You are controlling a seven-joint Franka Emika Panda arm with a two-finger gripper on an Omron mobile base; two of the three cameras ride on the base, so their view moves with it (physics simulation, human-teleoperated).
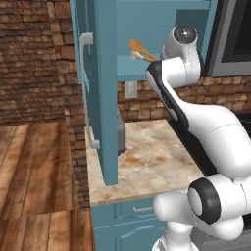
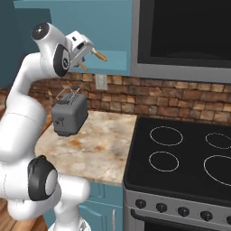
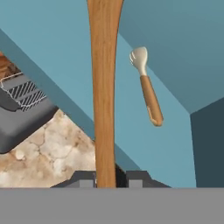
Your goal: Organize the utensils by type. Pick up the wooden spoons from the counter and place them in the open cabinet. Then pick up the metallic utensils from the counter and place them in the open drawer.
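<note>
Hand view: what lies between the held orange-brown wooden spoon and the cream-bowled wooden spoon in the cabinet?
Nothing: in the hand view only bare teal cabinet interior separates the held orange-brown wooden spoon from the cream-bowled wooden spoon.

the open cabinet door (image 1: 100, 88) stands edge-on over the bench (image 1: 157, 162), walling off the left side of the cabinet opening. inside, the cream-bowled spoon (image 3: 146, 87) lies on the shelf (image 3: 175, 144) just beside the path of the held wooden spoon (image 3: 104, 87), with bare shelf around it. below, the toaster (image 2: 69, 115) occupies the bench's back left, its front stretch free.
</note>
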